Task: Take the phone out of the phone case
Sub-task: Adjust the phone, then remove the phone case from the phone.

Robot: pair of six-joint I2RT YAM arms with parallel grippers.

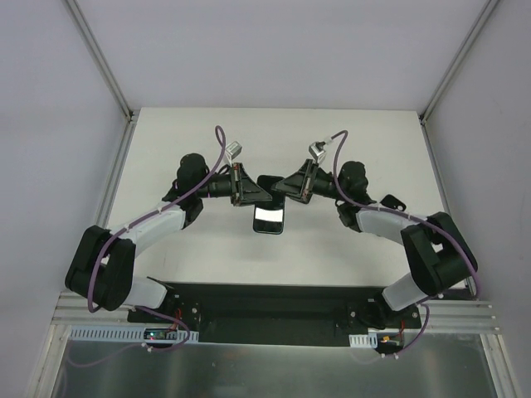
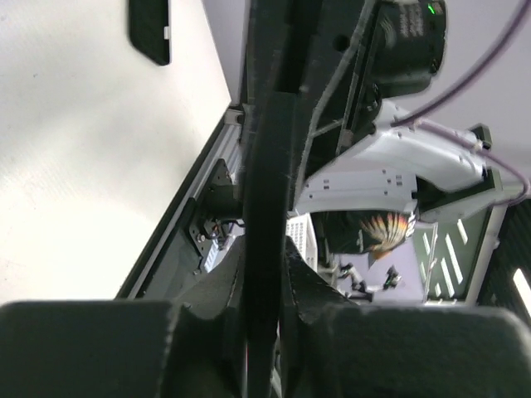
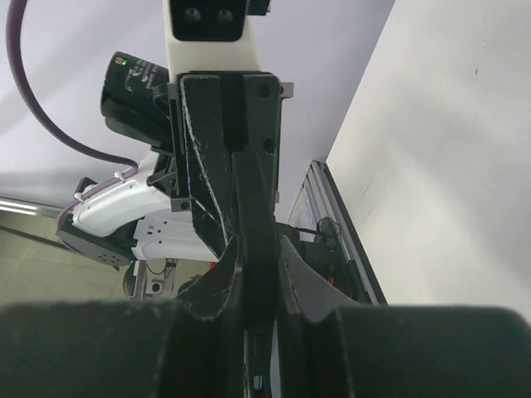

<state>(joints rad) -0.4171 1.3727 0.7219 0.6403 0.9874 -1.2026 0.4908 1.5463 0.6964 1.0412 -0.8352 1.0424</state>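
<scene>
The phone (image 1: 268,220) is held flat above the white table, its screen up and shining, just in front of the two grippers. With it the black phone case (image 1: 271,182) is held flat between the arms. My left gripper (image 1: 259,189) is shut on the case's left end, where the case shows as a thin black strip (image 2: 265,191) between the fingers. My right gripper (image 1: 286,186) is shut on the right end, pinching the same strip (image 3: 253,207).
White walls with aluminium posts (image 1: 99,58) enclose the table (image 1: 207,141) on three sides. A black base plate (image 1: 265,303) with the arm mounts runs along the near edge. The table's metal edge rail (image 3: 353,240) appears in the right wrist view.
</scene>
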